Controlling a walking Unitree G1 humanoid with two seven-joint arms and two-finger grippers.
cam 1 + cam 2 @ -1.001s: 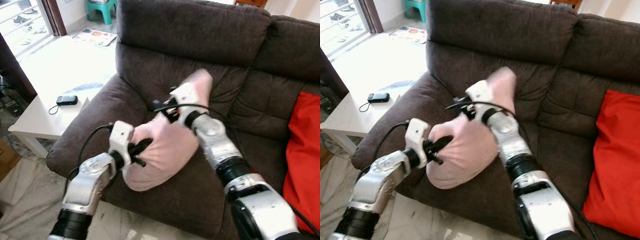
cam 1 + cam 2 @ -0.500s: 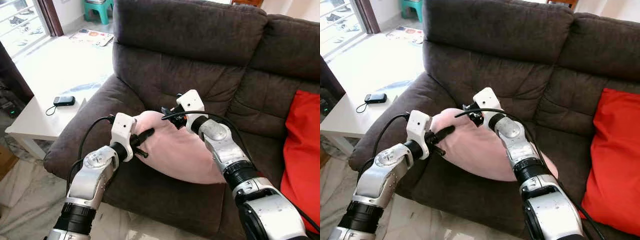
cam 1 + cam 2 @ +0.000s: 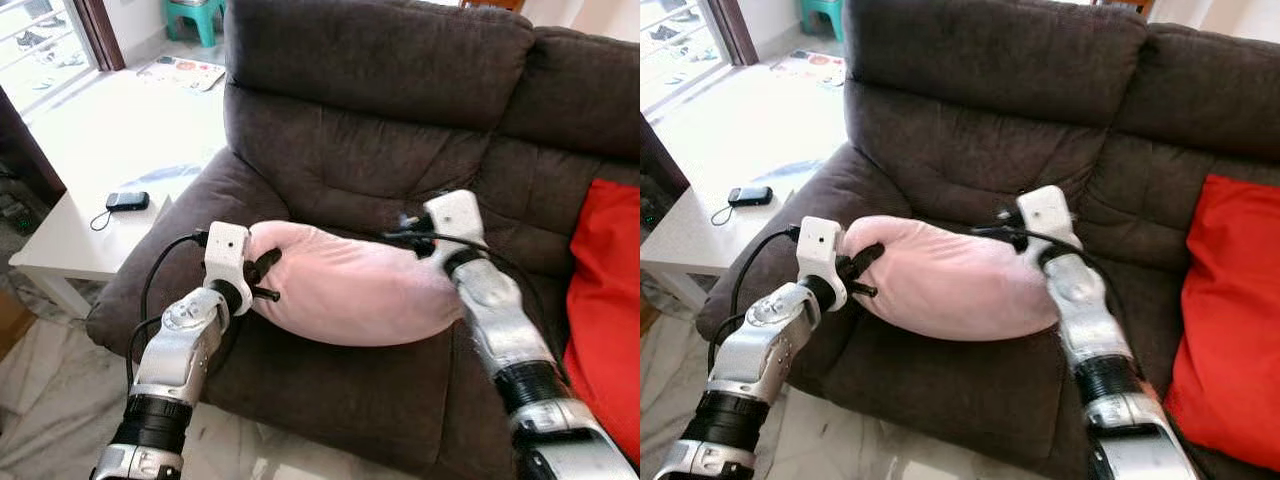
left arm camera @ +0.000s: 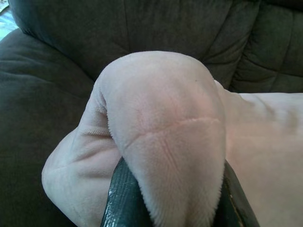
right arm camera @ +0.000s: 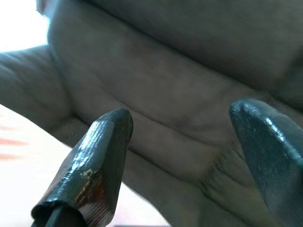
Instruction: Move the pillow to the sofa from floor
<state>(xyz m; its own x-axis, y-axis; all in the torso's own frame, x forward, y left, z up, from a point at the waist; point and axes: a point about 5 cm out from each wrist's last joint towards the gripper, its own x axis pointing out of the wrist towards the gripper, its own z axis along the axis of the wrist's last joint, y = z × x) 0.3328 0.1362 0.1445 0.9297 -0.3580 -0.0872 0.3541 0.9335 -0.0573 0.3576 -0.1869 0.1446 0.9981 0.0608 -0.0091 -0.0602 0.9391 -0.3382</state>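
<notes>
The pink pillow (image 3: 350,285) lies lengthwise on the seat of the dark brown sofa (image 3: 380,60). My left gripper (image 3: 262,275) is at the pillow's left end, shut on a bunched corner. In the left wrist view that corner bulges between the two black fingers (image 4: 125,198). My right gripper (image 3: 415,235) hovers just over the pillow's right end, near the sofa back. In the right wrist view its fingers (image 5: 94,156) stand wide apart with nothing between them, and the sofa's back cushion lies beyond.
A red cushion (image 3: 605,290) leans at the sofa's right end. A low white table (image 3: 90,230) with a small black device (image 3: 127,201) stands left of the sofa's armrest (image 3: 170,250). Pale marble floor (image 3: 50,400) runs in front.
The pillow came down from a raised, crumpled hold to lie flat on the seat. My right gripper let go and moved right to the pillow's far end. The left gripper kept its hold.
</notes>
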